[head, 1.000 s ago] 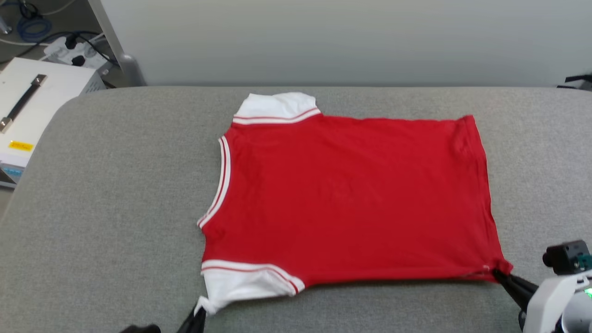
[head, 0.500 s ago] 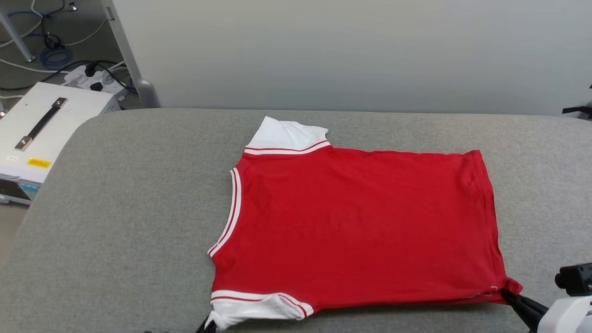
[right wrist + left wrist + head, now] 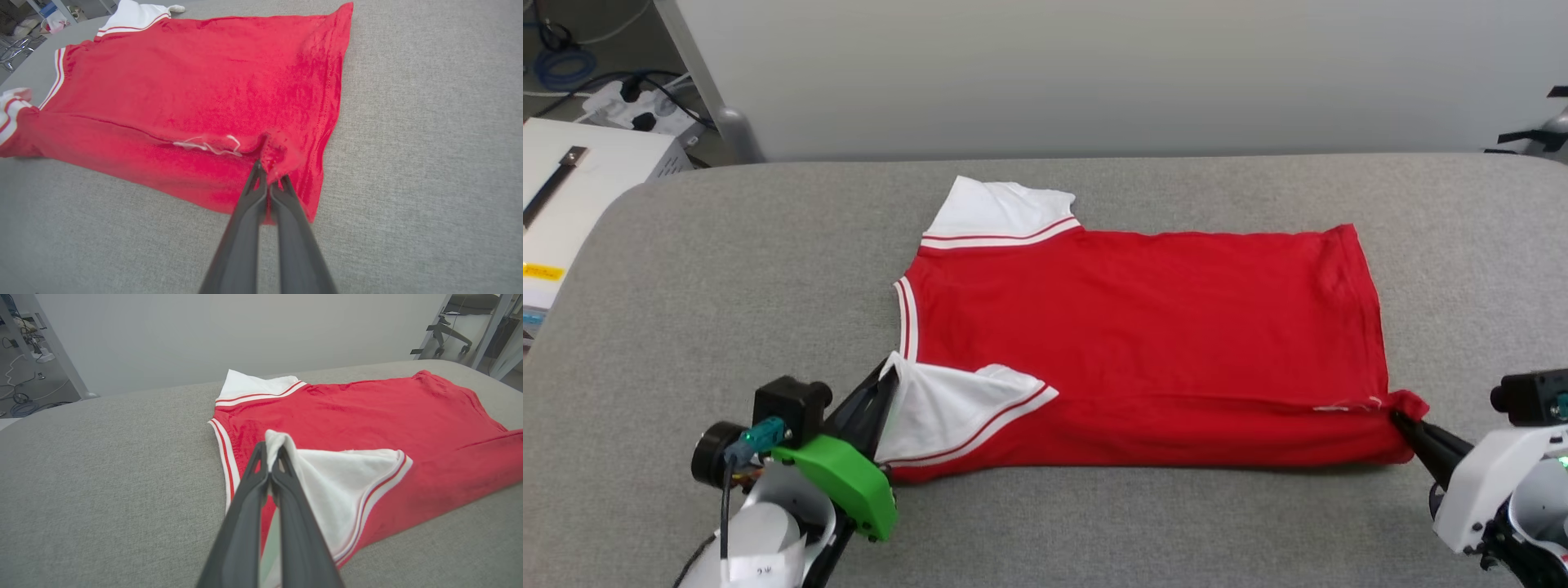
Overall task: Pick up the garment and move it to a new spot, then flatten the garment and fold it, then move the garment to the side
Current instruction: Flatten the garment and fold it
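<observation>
The garment (image 3: 1143, 327) lies on the grey table (image 3: 727, 278), plain red back upward, collar to the left; its print is hidden. My left gripper (image 3: 888, 377) is shut on the near white sleeve (image 3: 947, 408) and holds it turned over onto the red body (image 3: 367, 416). In the left wrist view the fingertips (image 3: 273, 451) pinch the sleeve's corner (image 3: 327, 477). My right gripper (image 3: 1401, 420) is shut on the near hem corner (image 3: 282, 153), which is lifted and folded inward along the near edge. The far sleeve (image 3: 996, 208) lies flat.
A white box with a black handle (image 3: 556, 188) stands on the floor beyond the table's left edge, with cables and a power strip (image 3: 629, 98) behind it. A pale wall (image 3: 1094, 73) runs behind the table. Grey table surface stretches left of the garment.
Both grippers have carried the garment's near edge away from me, so the near sleeve and a strip of the body now lie folded over. The head camera has shifted.
</observation>
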